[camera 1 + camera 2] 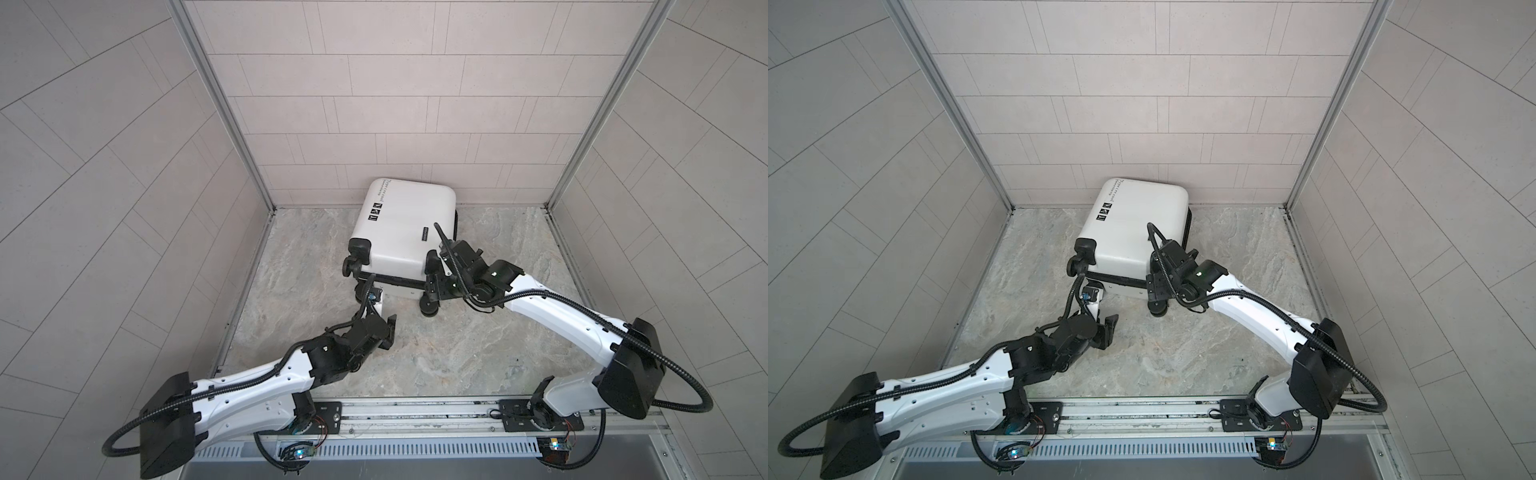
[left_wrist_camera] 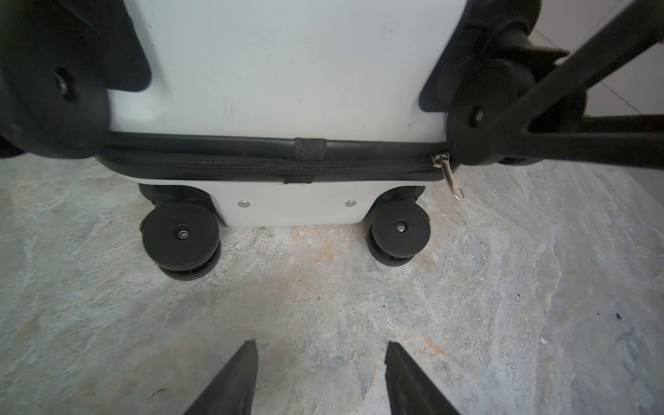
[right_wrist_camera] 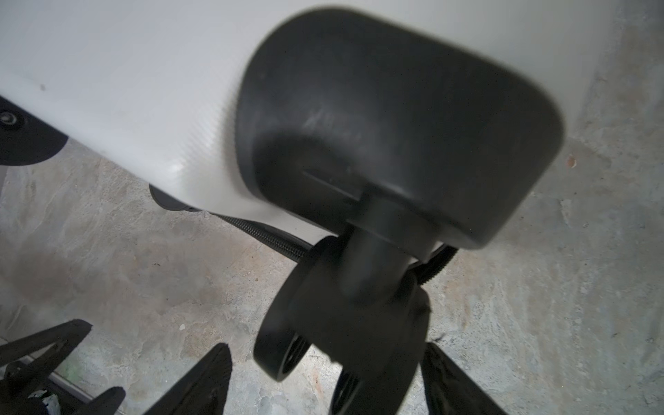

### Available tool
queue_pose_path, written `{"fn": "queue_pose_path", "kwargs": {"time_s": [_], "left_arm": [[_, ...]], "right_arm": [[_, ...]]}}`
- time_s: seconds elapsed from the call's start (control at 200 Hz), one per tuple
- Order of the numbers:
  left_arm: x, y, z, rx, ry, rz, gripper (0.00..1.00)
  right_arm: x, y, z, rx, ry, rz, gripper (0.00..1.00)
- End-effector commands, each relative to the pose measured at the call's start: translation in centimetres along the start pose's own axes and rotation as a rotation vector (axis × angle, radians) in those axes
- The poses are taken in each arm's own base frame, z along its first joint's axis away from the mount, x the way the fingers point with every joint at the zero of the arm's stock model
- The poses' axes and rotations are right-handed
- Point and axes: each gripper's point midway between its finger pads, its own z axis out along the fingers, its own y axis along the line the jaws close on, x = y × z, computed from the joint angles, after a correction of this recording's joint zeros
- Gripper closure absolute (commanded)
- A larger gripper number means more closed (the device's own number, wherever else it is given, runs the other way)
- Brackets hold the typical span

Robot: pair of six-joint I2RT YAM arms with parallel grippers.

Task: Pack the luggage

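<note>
The luggage (image 1: 399, 232) (image 1: 1133, 232) is a small white hard-shell suitcase lying flat near the back wall, its wheel end toward me. In the left wrist view its shell (image 2: 287, 79) shows a closed black zipper band (image 2: 269, 165) with a metal pull (image 2: 451, 178) beside one upper wheel. My left gripper (image 1: 392, 332) (image 1: 1111, 328) (image 2: 321, 343) is open over bare floor, short of the wheel end. My right gripper (image 1: 432, 275) (image 1: 1152, 277) (image 3: 327, 346) is open and straddles a black caster wheel (image 3: 345, 323) at the case's near right corner.
Tiled walls (image 1: 374, 124) close in the back and both sides. The suitcase's far end is close to the back wall. The grey marbled floor (image 1: 478, 353) stretches toward the metal rail (image 1: 415, 411) where both arms are mounted. Two lower wheels (image 2: 181, 233) (image 2: 400, 228) rest on the floor.
</note>
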Motion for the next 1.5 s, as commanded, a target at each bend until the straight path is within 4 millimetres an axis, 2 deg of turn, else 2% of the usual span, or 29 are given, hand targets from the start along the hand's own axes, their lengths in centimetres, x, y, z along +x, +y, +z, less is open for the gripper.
{"fn": "queue_pose_path", "kwargs": {"time_s": [0.0, 0.22, 0.41, 0.585, 0.731, 0.876, 1.056, 1.226, 1.491], "left_arm": [[-3.6, -1.6, -0.7, 0.083, -0.208, -0.091, 0.39], [-2.4, -3.3, 0.3, 0.154, -0.238, -0.072, 0.39], [-1.7, -6.6, 1.7, 0.220, -0.283, -0.032, 0.40], [-0.6, -9.5, 4.3, 0.276, -0.318, -0.034, 0.47], [0.2, -9.8, 5.9, 0.267, -0.363, -0.082, 0.50], [-0.1, -11.0, 6.4, 0.286, -0.368, -0.080, 0.54], [-1.0, -11.2, 6.6, 0.261, -0.398, -0.059, 0.54], [-1.0, -10.2, 7.6, 0.187, -0.412, -0.062, 0.46], [-1.6, -9.6, 8.5, 0.138, -0.429, -0.038, 0.46]], "right_arm": [[-1.5, 0.1, -0.1, 0.020, -0.047, 0.031, 0.16], [-1.9, 0.3, 0.9, 0.036, -0.040, 0.041, 0.28], [-2.1, 0.9, 0.4, 0.023, -0.052, 0.041, 0.52], [-2.1, 2.0, -0.3, 0.003, -0.051, 0.026, 0.79], [-2.4, 3.2, -1.3, -0.016, -0.060, 0.007, 0.91], [-2.5, 4.2, -2.2, -0.034, -0.065, -0.009, 0.96], [-2.1, 5.0, -2.7, -0.052, -0.062, -0.021, 1.00], [-2.1, 5.3, -3.2, -0.067, -0.067, -0.018, 1.00], [-2.0, 6.6, -4.4, -0.102, -0.074, -0.030, 1.00]]}}
